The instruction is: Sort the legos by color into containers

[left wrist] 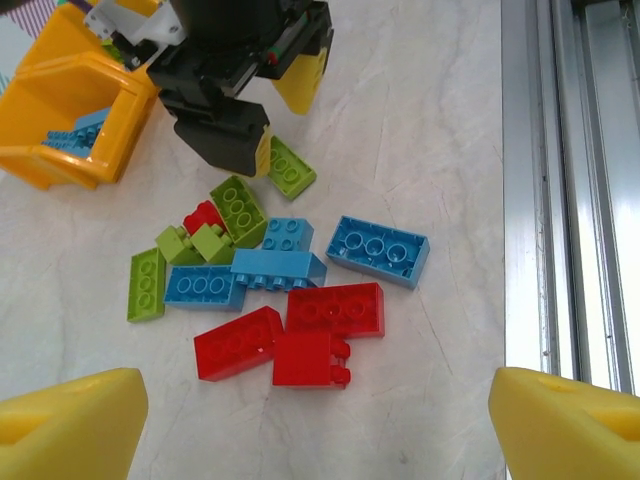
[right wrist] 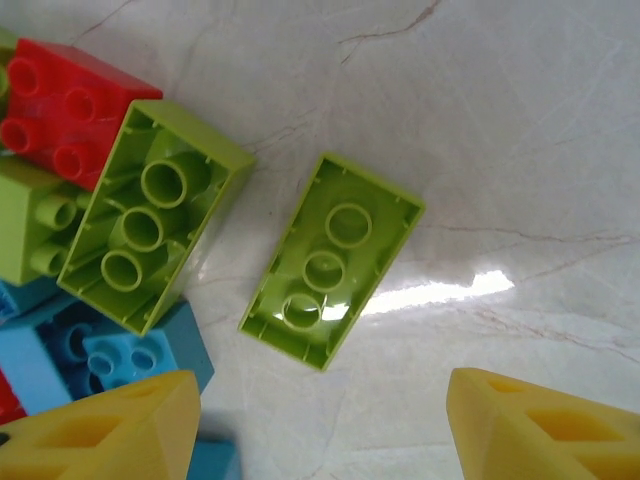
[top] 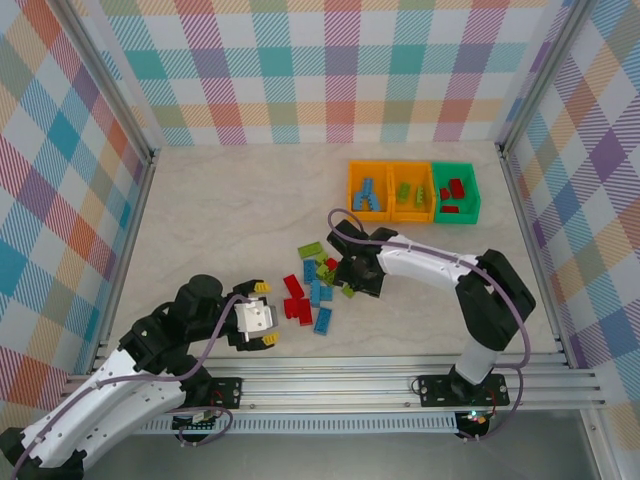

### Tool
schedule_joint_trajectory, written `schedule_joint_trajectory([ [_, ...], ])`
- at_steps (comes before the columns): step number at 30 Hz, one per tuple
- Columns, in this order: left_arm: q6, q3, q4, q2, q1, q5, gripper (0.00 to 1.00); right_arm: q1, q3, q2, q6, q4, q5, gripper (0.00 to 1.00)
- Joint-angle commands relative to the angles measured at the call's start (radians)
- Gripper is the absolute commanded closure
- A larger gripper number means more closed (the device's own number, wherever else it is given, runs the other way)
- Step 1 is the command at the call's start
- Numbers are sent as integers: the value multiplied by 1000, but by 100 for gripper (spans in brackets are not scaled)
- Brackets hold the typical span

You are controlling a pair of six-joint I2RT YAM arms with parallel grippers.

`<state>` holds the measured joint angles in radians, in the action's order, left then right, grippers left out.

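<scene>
Legos lie heaped at frame centre; your right gripper hangs spread wide and empty over the upturned lime brick. Centre it, square up, then close gently.

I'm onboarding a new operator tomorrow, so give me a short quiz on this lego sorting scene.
1. True or false: the green bin holds red bricks.
2. The lone lime brick just ahead of the right gripper lies: A) studs up, B) hollow side up, C) on its edge.
3. Fill in: the left gripper is ____ (open or shut).

Key: 1 true; 2 B; 3 open.
</scene>
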<state>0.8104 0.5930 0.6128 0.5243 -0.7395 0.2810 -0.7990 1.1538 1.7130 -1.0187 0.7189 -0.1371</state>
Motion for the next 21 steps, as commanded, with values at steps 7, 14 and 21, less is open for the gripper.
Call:
schedule_joint_trajectory([
  [7,33,-18,-51,20,5,65,7,22,-25,101,-6,-61,25,35],
  [14,30,-20,-53,28,14,78,6,24,-48,140,-6,-47,11,45],
  [21,19,-23,-63,32,19,85,4,44,-95,91,27,-78,16,72],
])
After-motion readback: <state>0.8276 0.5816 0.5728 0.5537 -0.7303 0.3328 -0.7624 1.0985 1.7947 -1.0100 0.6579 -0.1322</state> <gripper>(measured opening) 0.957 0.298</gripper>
